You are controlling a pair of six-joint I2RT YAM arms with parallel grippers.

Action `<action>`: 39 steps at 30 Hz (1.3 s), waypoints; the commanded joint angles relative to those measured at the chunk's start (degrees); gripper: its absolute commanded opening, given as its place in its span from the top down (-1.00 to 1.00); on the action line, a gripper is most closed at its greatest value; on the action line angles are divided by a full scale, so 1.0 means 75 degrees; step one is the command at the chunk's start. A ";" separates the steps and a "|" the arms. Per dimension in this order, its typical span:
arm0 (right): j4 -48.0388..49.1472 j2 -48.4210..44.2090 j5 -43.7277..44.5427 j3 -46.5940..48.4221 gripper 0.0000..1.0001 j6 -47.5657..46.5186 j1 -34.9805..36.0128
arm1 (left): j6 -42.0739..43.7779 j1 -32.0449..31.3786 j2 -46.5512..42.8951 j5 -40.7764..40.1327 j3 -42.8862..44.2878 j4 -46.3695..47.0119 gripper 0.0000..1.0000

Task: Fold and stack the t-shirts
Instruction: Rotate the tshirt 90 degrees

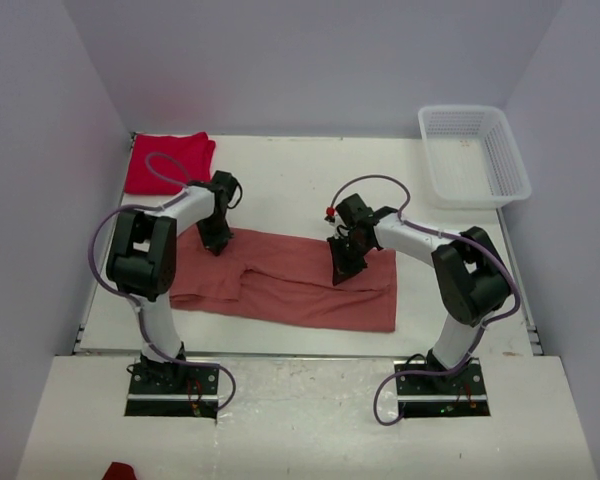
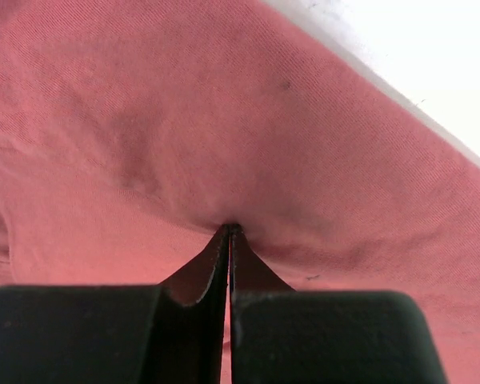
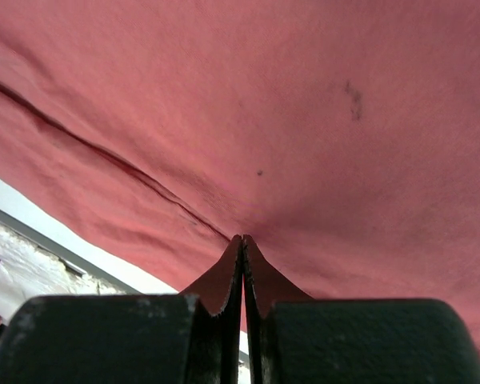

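The salmon-pink t-shirt [image 1: 290, 285] lies as a long folded strip across the middle of the table. My left gripper [image 1: 217, 242] is shut on the strip's back left part. In the left wrist view its tips [image 2: 230, 229] pinch a pucker of pink cloth [image 2: 224, 120]. My right gripper [image 1: 343, 268] is shut on the strip's right-middle part. In the right wrist view its tips [image 3: 242, 238] pinch the cloth [image 3: 320, 120] beside a fold seam. The bright red t-shirt [image 1: 168, 162] lies folded at the back left corner, apart from both grippers.
A white mesh basket [image 1: 472, 155] stands at the back right. White walls close in the table on the left, back and right. A small red object [image 1: 118, 470] lies on the near ledge left of the left arm's base. Bare table [image 2: 440, 64] shows beyond the shirt's edge.
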 commanded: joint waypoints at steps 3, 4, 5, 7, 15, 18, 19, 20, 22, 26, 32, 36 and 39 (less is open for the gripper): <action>0.0351 -0.0044 0.0155 -0.0316 1.00 0.0231 -0.0002 | 0.0417 0.0030 0.0842 0.0344 0.0629 0.0562 1.00; 0.0409 -0.0090 0.0178 -0.0351 1.00 0.0243 0.0021 | 0.0487 0.0006 0.0924 0.0449 0.0804 0.0597 1.00; 0.0433 -0.0207 0.0225 -0.0386 1.00 0.0267 0.0044 | 0.0535 -0.0017 0.1076 0.0450 0.0899 0.0621 1.00; 0.0387 -0.0441 0.0540 -0.0387 1.00 0.0255 0.0138 | 0.0605 -0.0122 0.1241 0.0531 0.1215 0.0621 1.00; 0.0129 -0.1894 0.1572 -0.0808 1.00 0.0138 0.0384 | 0.0734 -0.0720 0.2014 0.0953 0.2246 0.0622 1.00; 0.0106 -0.2595 0.1772 -0.1101 1.00 0.0114 0.0419 | 0.0804 -0.0943 0.2342 0.1117 0.2644 0.0633 1.00; 0.0036 -0.2715 0.1761 -0.1171 1.00 0.0126 0.0419 | 0.0816 -0.0990 0.2517 0.1141 0.2738 0.0621 1.00; -0.0081 -0.2797 0.1714 -0.1195 1.00 0.0184 0.0419 | 0.0839 -0.1094 0.2589 0.1211 0.2960 0.0621 1.00; -0.0281 -0.3020 0.1574 -0.1428 1.00 0.0266 0.0443 | 0.0933 -0.1177 0.2857 0.1329 0.3219 0.0598 1.00; -0.0235 -0.3407 0.1339 -0.1991 1.00 0.0384 0.0513 | 0.1167 -0.1260 0.3315 0.1469 0.4165 0.0493 1.00; -0.0141 -0.3407 0.1117 -0.2308 1.00 0.0712 0.0736 | 0.1659 -0.1213 0.4077 0.1515 0.5738 0.0047 1.00; -0.0024 -0.2999 0.0999 -0.2308 1.00 0.0864 0.0783 | 0.1754 -0.0991 0.4288 0.1926 0.6126 0.0152 1.00; 0.0140 -0.2484 0.0999 -0.2332 1.00 0.1004 0.0853 | 0.1812 -0.0850 0.4323 0.2369 0.6103 0.0363 1.00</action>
